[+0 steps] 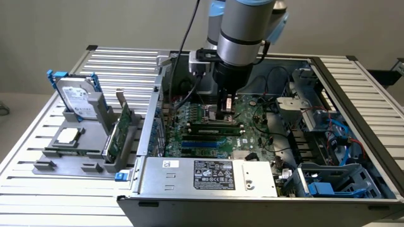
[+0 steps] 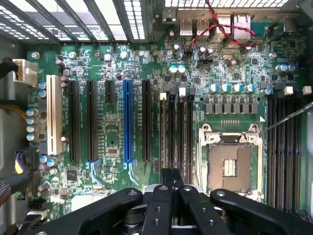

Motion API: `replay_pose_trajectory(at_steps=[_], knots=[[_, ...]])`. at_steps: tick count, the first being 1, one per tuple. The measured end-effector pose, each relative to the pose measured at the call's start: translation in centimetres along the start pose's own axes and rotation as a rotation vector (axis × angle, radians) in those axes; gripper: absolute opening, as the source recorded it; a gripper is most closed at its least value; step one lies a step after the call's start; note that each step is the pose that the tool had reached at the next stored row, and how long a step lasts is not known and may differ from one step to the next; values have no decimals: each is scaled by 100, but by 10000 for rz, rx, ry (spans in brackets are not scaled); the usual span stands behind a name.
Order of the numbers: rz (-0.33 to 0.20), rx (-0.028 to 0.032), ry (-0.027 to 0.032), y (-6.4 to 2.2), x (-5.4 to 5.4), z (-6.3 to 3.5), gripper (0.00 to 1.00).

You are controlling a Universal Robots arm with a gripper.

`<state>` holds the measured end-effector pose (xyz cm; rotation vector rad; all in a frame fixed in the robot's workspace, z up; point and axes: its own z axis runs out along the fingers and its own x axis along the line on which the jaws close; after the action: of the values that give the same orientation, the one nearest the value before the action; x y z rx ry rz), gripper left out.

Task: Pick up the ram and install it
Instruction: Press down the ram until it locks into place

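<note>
My gripper (image 1: 226,107) hangs inside the open computer case, low over the green motherboard (image 1: 252,137). Its fingers are shut together with nothing visibly between them. Just below the fingertips a long narrow green stick, the ram (image 1: 218,124), stands on edge in one of the memory slots. I cannot tell whether the fingertips touch it. In the wrist view my gripper (image 2: 171,173) lines up with the row of black memory slots (image 2: 176,132), beside the empty processor socket (image 2: 230,166).
The case walls (image 1: 151,118) and the power supply (image 1: 211,172) box in the motherboard. Drive cages with blue cables (image 1: 334,137) fill the exterior view's right. Outside the case, a grey fixture (image 1: 69,161) holds a hard drive with blue rails (image 1: 77,97) and an expansion card (image 1: 121,127).
</note>
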<state>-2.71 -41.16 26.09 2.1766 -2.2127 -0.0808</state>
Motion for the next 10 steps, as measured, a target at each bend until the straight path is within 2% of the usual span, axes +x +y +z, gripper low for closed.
replay_pose_trajectory(at_steps=[4, 10], knots=[[-28, -1, 2, -3, 7, -76, 11], [-84, -2, 5, -4, 31, -97, 11]])
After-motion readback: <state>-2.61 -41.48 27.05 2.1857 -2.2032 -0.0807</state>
